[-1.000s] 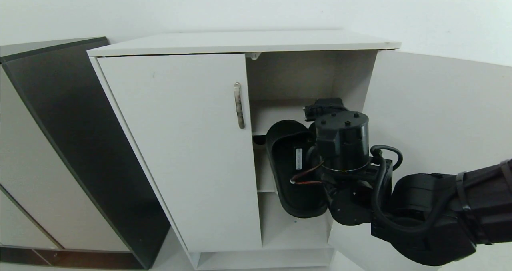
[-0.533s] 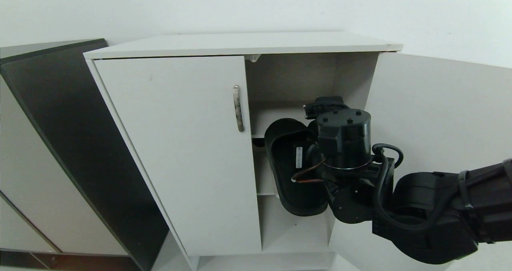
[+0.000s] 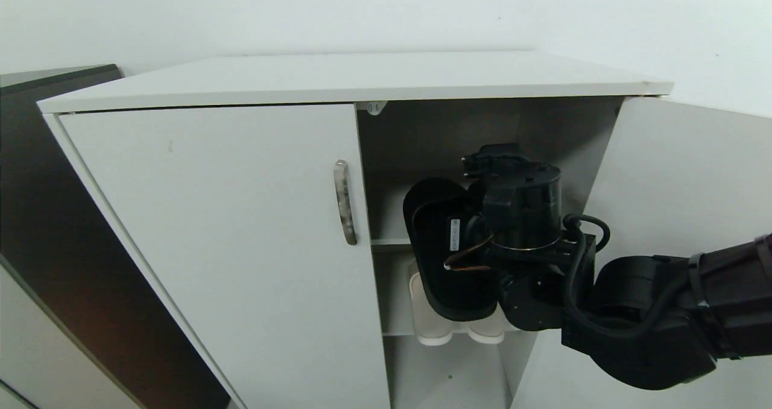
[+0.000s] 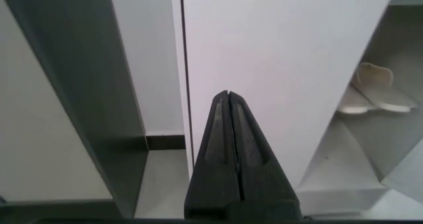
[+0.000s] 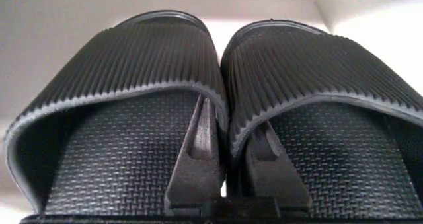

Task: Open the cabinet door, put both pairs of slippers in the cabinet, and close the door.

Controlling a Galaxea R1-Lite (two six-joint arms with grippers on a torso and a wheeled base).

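1. In the head view, we see the white cabinet (image 3: 362, 80) filling the middle of the frame. Its left door (image 3: 229, 246) is shut, with a metal handle (image 3: 344, 202) near the inner edge, and its right door (image 3: 681, 174) is swung wide open at the right of the frame.
2. The right arm comes in from the lower right, and the black slippers (image 3: 443, 258) are held about level, toes pointing into the open half of the cabinet, right of centre. Their soles face down at the level of the upper shelf (image 3: 389, 244). We cannot tell whether the pair touches that shelf.
3. In the right wrist view, the right gripper (image 5: 232, 118) is clamped on the black slippers (image 5: 218, 72). One finger (image 5: 198, 151) lies inside each slipper, and the two inner sides are pressed together between them.
4. The white slippers (image 3: 452, 327) lie side by side on the shelf just below the black pair, their ends poking over its front edge. In the left wrist view we see them (image 4: 373, 92) inside the cabinet, past the edge of the shut door.
5. The left gripper (image 4: 228, 95) hangs in front of the shut left door, its fingers pressed together on nothing.
6. A dark panel (image 3: 60, 216) stands at the left edge of the head view, beside the cabinet.
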